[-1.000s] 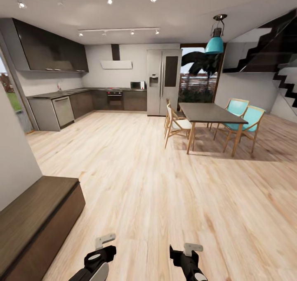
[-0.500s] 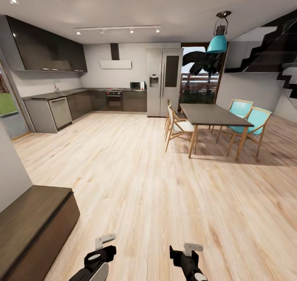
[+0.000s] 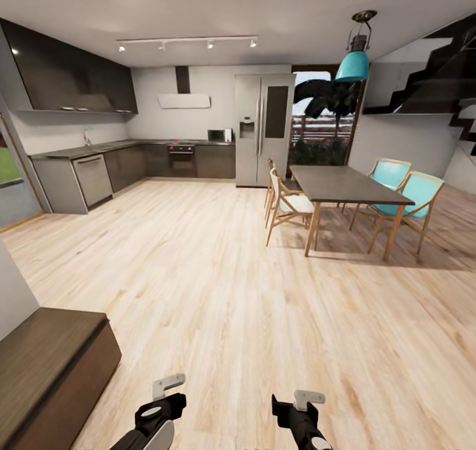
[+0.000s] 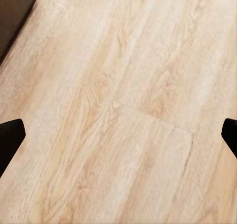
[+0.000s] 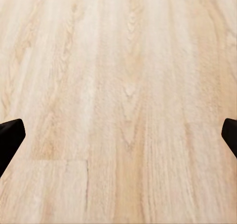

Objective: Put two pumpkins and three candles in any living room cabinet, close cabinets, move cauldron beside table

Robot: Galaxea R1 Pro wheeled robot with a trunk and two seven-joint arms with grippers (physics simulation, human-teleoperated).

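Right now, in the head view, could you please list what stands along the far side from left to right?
Dishwasher → oven → microwave → fridge → dining table → turquoise chairs.

Cabinet (image 3: 49, 364) at the floor's (image 3: 218, 285) near left corner; kitchen counter (image 3: 86, 151) along the far left wall; refrigerator (image 3: 263, 129) far centre; dining table (image 3: 347, 184) right, chairs (image 3: 403, 195) flanking it.
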